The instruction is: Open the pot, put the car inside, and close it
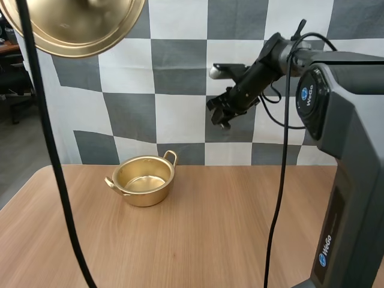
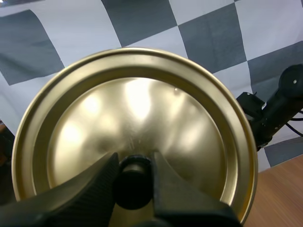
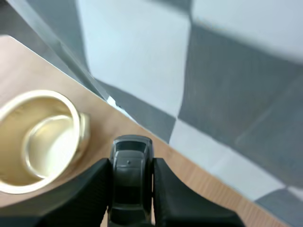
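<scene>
- A small golden metal pot [image 1: 144, 183] with two loop handles stands open on the light wooden table [image 1: 240, 228]. Its inside is bare and shiny.
- The round golden metal lid [image 1: 78, 24] is raised high in the air, well apart from the pot and off to its left in the high view.
- The left gripper [image 2: 135, 163] has its two black fingers pinched on the lid's black round knob [image 2: 134, 191], and the lid's domed top faces back along the fingers.
- The right gripper [image 1: 221, 117] hangs in the air above and to the right of the pot, well clear of the table.
- Its claw is narrow, clamped on a small dark grey toy car [image 3: 129, 184] held lengthwise between the tips.
- In the right wrist view the car appears beside the pot's handle, not over its mouth.
</scene>
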Robot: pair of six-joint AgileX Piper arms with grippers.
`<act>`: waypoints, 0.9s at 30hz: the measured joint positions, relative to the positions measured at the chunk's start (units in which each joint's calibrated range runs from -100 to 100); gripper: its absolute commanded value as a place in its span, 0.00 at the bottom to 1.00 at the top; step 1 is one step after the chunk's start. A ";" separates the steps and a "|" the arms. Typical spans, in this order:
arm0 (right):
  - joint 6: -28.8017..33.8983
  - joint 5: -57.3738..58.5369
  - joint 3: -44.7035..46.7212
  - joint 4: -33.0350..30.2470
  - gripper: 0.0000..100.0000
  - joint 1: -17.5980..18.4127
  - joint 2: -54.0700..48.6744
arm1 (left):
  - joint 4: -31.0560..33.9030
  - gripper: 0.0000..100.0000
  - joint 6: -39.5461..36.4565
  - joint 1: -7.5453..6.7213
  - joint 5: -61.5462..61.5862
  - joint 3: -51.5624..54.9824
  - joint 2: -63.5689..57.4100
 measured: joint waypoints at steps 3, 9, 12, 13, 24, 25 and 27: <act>-0.69 0.52 -2.42 1.58 0.00 0.00 -1.86 | 0.12 0.00 0.00 0.00 0.08 0.00 -1.90; -1.16 0.52 -4.16 3.69 0.00 1.56 -2.19 | 3.76 0.00 0.25 0.00 0.08 0.00 -4.02; -1.16 0.52 -4.25 0.79 0.00 3.65 -0.41 | 5.79 0.00 0.25 0.00 0.08 0.23 -4.66; -1.16 0.52 -4.25 -0.08 0.00 4.87 0.21 | 6.21 0.00 0.25 0.00 0.08 0.96 -5.23; -1.16 0.46 -4.25 -0.53 0.00 13.04 6.08 | 9.09 0.00 0.63 0.00 0.08 9.80 -9.27; -1.16 0.46 -4.13 -0.53 0.00 13.41 6.61 | 9.15 0.00 0.63 0.00 0.02 9.83 -9.58; -1.16 0.46 -4.13 -0.13 0.00 14.13 8.06 | 9.15 0.00 0.63 0.00 0.02 9.83 -9.93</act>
